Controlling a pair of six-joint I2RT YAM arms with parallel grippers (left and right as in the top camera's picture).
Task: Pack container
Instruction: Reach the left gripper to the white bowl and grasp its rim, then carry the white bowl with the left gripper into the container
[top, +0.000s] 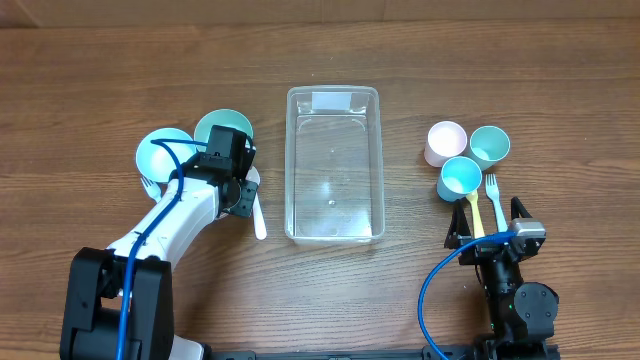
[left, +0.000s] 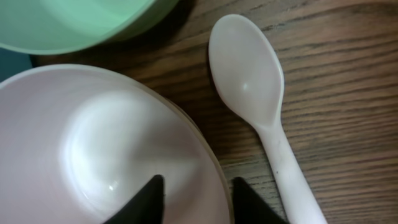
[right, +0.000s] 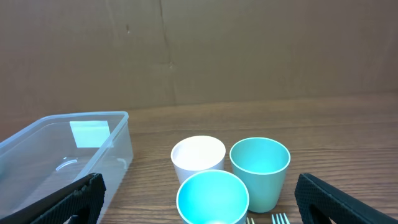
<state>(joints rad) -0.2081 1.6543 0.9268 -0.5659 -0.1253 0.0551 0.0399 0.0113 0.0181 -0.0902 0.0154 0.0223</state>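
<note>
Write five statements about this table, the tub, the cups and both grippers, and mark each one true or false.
1. The clear rectangular plastic container has nothing in it. True.
2. The white plastic spoon lies inside the container. False: it lies on the wooden table, beside the pale pink round bowl.
3. The left gripper has one finger inside the pink bowl's rim and one outside. True.
4. The right gripper holds a cup. False: its jaws stand wide open and hold nothing.
5. The pink cup, the teal cup and the blue cup stand upright in a cluster to one side of the container. True.
</note>
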